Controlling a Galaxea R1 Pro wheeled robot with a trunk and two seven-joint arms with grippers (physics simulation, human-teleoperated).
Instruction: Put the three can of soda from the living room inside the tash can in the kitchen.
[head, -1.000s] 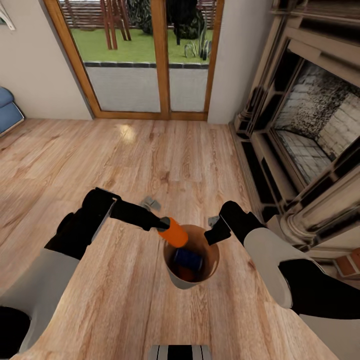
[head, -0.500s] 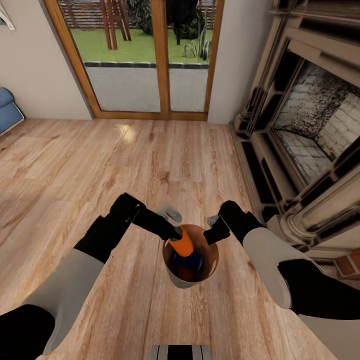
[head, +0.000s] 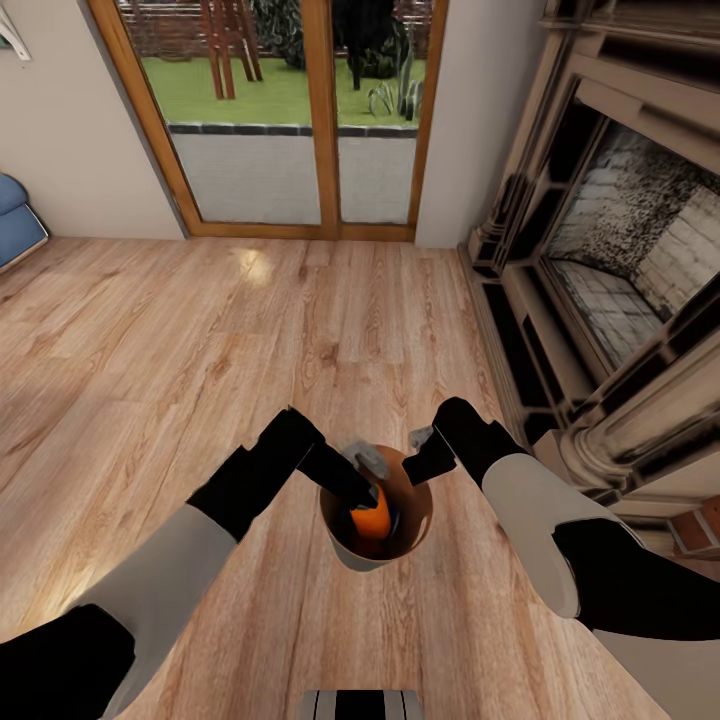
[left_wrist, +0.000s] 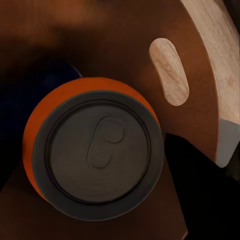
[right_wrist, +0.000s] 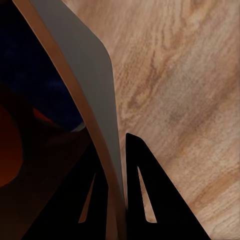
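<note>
The tash can (head: 357, 553), a small round bin with a pale outer wall and brown-copper inside, is just in front of me over the living room's wood floor. My right gripper (head: 418, 464) is shut on its rim; in the right wrist view its fingers (right_wrist: 145, 192) straddle the wall (right_wrist: 85, 60). My left gripper (head: 362, 487) reaches down into the bin, shut on an orange can of soda (head: 373, 517), whose grey top (left_wrist: 97, 160) faces the left wrist camera. A blue can (right_wrist: 40, 75) lies deeper inside. A dark orange shape beside it could be a can; I cannot tell.
A brick-and-stone fireplace (head: 620, 250) with a stepped surround runs along the right. Wood-framed glass doors (head: 290, 120) stand straight ahead. A blue sofa corner (head: 15, 215) shows at the far left. Pale plank floor (head: 200, 330) spreads between them.
My left arm has swung right and down, carrying the orange can from above the rim into the bin. The right gripper and the bin have hardly moved.
</note>
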